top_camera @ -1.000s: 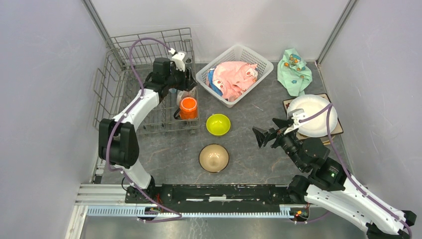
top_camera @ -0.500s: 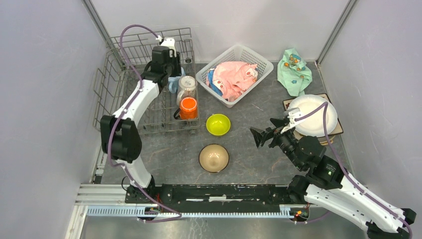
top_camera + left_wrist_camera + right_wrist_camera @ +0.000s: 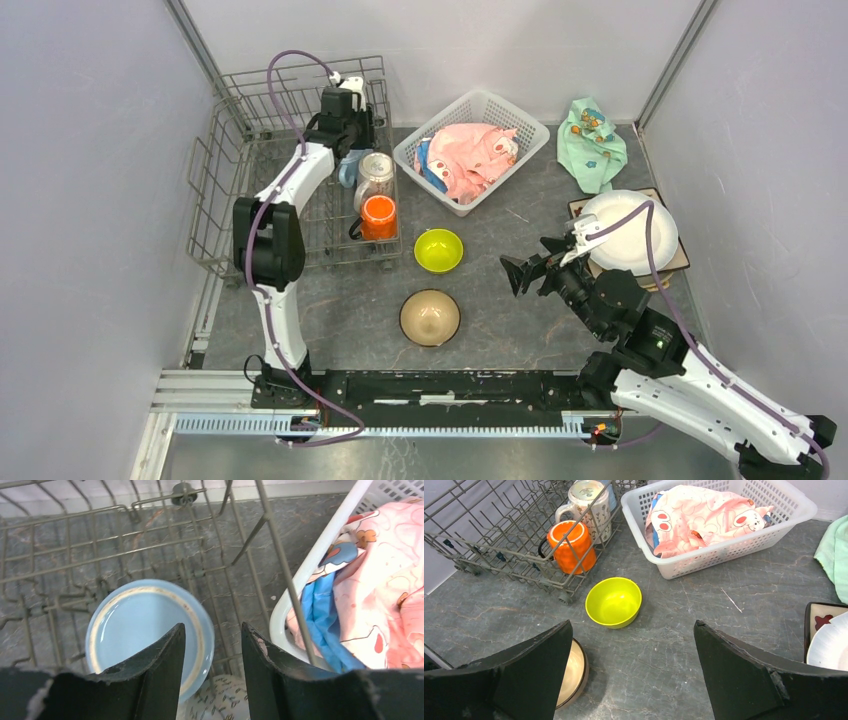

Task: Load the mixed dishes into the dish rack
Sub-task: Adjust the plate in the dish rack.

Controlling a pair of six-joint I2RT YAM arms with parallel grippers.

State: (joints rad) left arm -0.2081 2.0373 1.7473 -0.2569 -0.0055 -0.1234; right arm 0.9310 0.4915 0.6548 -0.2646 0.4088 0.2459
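we see the left gripper (image 3: 212, 627) with fingers apart and empty, over the light-blue mug (image 3: 142, 630) in the dish rack (image 3: 300, 85), beside the patterned mug (image 3: 375, 172) and orange mug (image 3: 378, 217). the right gripper (image 3: 528, 268) gapes wide above the surface (image 3: 500, 330). the green bowl (image 3: 438, 249), tan bowl (image 3: 430, 317) and plates (image 3: 625, 232) lie outside the rack.

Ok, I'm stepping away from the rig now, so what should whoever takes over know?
Left gripper: open, empty, over the light-blue mug in the dish rack.
Right gripper: open, empty, above the table near the lime-green bowl.
Done: that mug, the orange mug and the patterned mug are racked.
To do: lime-green bowl, tan bowl, white plate stacked on the dark square plate, all on the table.
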